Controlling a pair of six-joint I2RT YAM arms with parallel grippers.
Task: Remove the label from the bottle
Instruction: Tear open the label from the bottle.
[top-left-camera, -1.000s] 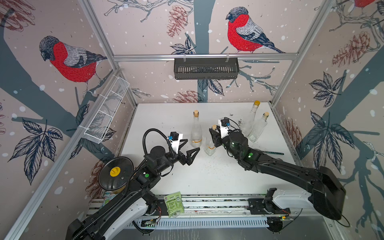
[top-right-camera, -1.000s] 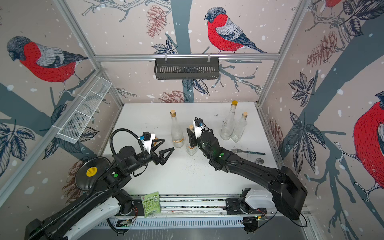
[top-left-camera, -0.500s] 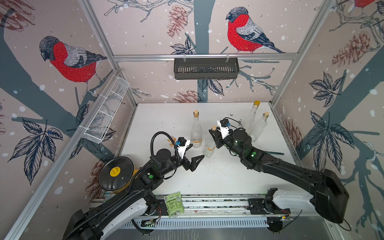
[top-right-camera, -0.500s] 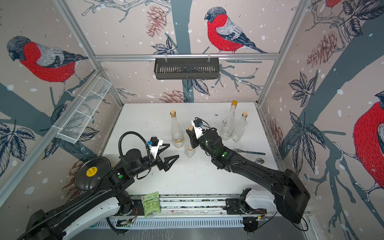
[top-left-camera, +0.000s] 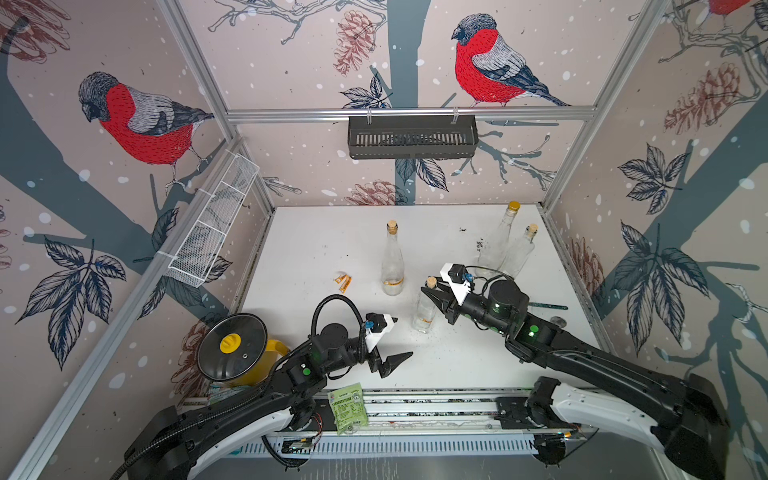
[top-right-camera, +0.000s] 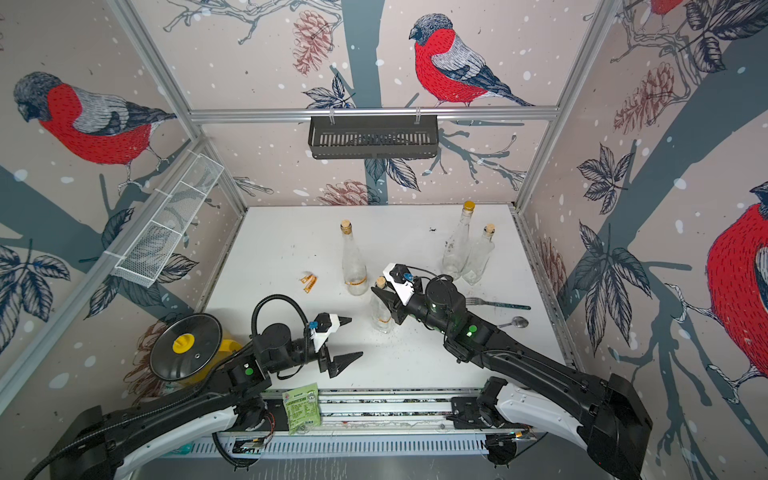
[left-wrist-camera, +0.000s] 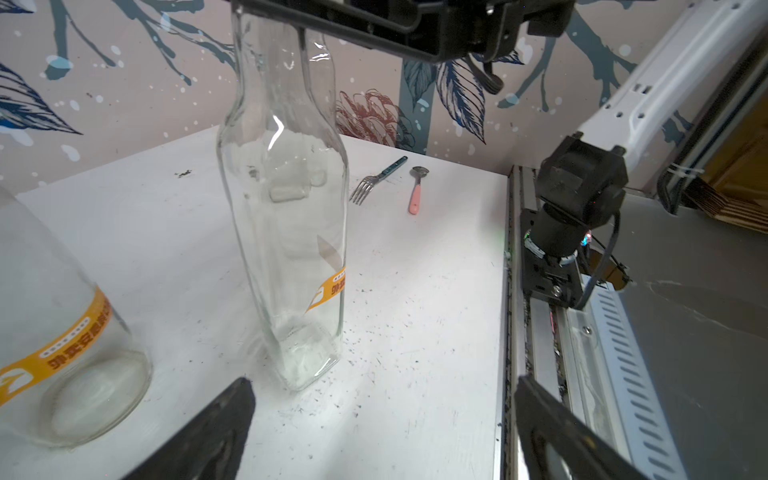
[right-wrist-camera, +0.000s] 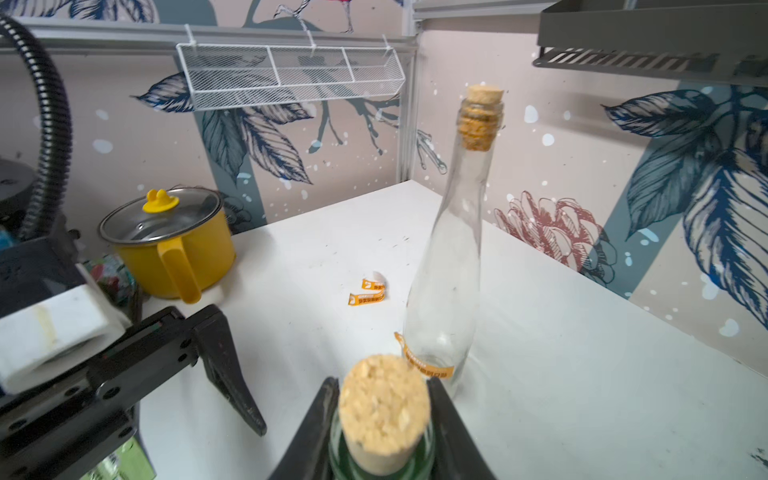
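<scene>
Right pincer (right-wrist-camera: 384, 399) grips the corked neck of the small bottle (top-left-camera: 424, 311), upright mid-tabletop (top-left-camera: 316, 249), an orange label (left-wrist-camera: 332, 289) low on its body. Left pincer (top-left-camera: 401, 337) hangs spread wide nearby, touching nothing. Loose label scraps (top-left-camera: 343, 282) lie apart.

In the right wrist view the small bottle (right-wrist-camera: 384, 419) shows only cork and rim; the edge cuts off its body. In the left wrist view that gripper covers its neck, only an end of its orange label (left-wrist-camera: 332, 289) shows, and the tall bottle (left-wrist-camera: 62, 353) is cropped to its base. In a top view the right arm (top-left-camera: 582, 357) hides the tines of the fork (top-left-camera: 548, 307).
</scene>
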